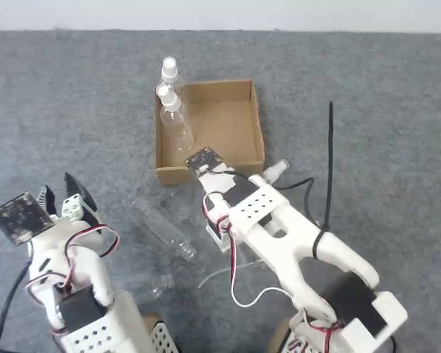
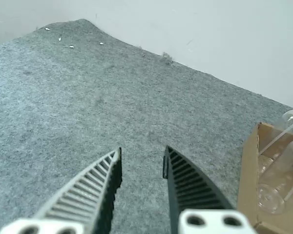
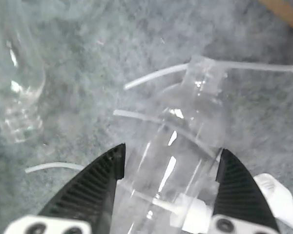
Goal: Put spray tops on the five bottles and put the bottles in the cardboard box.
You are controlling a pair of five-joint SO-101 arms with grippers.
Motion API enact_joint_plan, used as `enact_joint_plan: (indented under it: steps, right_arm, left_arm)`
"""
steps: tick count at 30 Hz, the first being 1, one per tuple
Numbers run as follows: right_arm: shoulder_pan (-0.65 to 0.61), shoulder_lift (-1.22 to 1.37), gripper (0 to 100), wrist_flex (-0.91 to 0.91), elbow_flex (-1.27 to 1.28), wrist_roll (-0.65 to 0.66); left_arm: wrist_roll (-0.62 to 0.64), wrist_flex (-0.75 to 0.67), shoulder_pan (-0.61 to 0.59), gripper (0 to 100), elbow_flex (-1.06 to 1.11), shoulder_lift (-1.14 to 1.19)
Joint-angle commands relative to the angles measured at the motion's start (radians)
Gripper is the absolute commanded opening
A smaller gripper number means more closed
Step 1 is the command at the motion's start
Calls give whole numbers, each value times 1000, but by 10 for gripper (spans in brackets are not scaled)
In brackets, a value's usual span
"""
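My right gripper [image 3: 171, 153] is open, its two black fingers on either side of a clear bottle [image 3: 178, 146] lying on the grey carpet. A white spray top [image 3: 195, 214] lies against that bottle close to the gripper. The right arm [image 1: 261, 209] sits just in front of the cardboard box [image 1: 257, 125]. One bottle with a spray top [image 1: 175, 121] leans in the box's left corner, and another [image 1: 170, 72] leans beside it. An uncapped bottle [image 1: 162, 224] lies left of the right arm. My left gripper [image 2: 142, 156] is open and holds nothing, raised over bare carpet at the left.
A further clear bottle [image 1: 156, 285] lies beside the left arm's base. A loose spray top [image 1: 277, 170] rests right of the box's front corner. Thin white dip tubes [image 3: 151, 78] lie scattered on the carpet. A black cable [image 1: 329, 169] runs up beside the right arm.
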Motion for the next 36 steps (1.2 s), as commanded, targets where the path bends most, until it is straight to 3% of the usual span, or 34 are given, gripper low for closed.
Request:
enact_joint_plan:
  steps: [1, 15, 18, 22, 31, 36]
  right_arm:
    - [13, -8, 252, -36, -63, -9]
    - [19, 77, 159, -53, -61, -5]
    - [19, 61, 81, -51, -61, 0]
    - [24, -2, 4, -36, -49, 74]
    - [84, -249, 8, -18, 72, 83]
    - [107, -446, 9, -21, 169, -18]
  left_arm:
    - [3, -26, 2, 130, -15, -15]
    - [3, -26, 2, 131, -15, -15]
    - [3, -26, 2, 131, -15, -15]
    - [3, -26, 2, 131, -15, -15]
    - [3, -26, 2, 131, -13, -15]
    - [3, -26, 2, 131, -13, -15]
